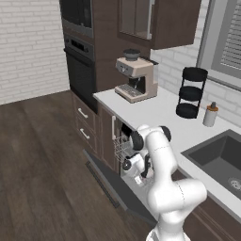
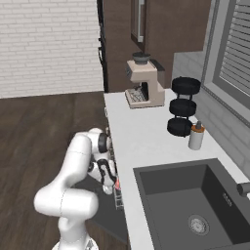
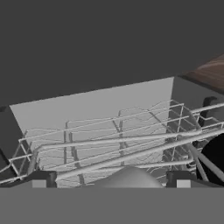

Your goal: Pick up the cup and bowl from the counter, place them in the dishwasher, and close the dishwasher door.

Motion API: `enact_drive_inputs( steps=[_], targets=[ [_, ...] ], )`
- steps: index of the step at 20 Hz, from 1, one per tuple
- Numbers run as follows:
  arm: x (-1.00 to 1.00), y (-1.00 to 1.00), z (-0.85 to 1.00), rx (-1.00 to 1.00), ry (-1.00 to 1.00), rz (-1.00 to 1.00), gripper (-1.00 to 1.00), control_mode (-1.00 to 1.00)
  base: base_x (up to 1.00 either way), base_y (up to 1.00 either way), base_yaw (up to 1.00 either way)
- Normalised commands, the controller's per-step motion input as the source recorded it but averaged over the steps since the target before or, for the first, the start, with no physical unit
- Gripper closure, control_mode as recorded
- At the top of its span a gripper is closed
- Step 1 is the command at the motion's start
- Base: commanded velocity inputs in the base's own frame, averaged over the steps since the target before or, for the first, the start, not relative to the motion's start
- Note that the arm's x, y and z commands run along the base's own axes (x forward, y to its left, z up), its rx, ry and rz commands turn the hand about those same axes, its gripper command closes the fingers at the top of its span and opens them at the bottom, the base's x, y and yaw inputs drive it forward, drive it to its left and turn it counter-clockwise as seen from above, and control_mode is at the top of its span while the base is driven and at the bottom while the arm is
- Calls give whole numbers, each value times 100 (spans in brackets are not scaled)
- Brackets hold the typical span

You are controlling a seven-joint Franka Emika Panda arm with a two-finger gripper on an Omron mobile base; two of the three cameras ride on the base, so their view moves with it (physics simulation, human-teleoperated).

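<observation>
two fingers point(image 3: 42, 178) stand wide apart, holding nothing, above the pale wire rack point(image 3: 118, 140). the dishwasher door point(image 1: 113, 183) hangs open below the surface point(image 1: 155, 113).

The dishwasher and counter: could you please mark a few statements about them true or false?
1. The door is down, open. True.
2. The claw hovers over the sink. False: it is low at the dishwasher's rack.
3. A coffee machine stands on the counter. True.
4. The pump bottle lies in the sink. False: it stands upright on the counter beside the tiered stand.
5. The claw is shut. False: its jaws stand wide open.
</observation>
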Motion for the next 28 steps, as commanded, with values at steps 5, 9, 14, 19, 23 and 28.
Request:
enact_drive_inputs(
  steps=[5,9,14,19,23,28],
  targets=[
    [67,-73,-1,-13,2,21,-100,-100,0,0,0],
    [13,-19,17,-6,-1,14,-100,-100,0,0,0],
    [-53,82,91,-1,0,0,-100,-100,0,0,0],
    [-77,100,100,0,6,0,-100,-100,0,0,0],
    [-64,99,100,0,2,0,-100,-100,0,0,0],
    [-45,89,100,3,4,0,-100,-100,0,0,0]
  ],
)
